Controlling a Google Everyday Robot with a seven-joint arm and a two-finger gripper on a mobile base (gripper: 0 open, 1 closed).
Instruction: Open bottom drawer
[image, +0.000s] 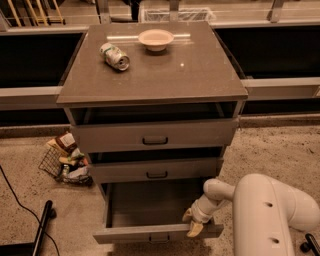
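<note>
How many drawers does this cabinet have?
3. The top drawer sits under the countertop and the middle drawer is below it. The bottom drawer is pulled out, with the gripper at its front right edge.

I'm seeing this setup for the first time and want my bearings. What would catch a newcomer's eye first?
The bottom drawer stands pulled far out of the grey-brown cabinet, with the gripper at its front right corner. On top of the cabinet, a can lies on its side at the back left, and a pale bowl sits behind it to the right. A wire basket of clutter sits on the floor to the left.
</note>
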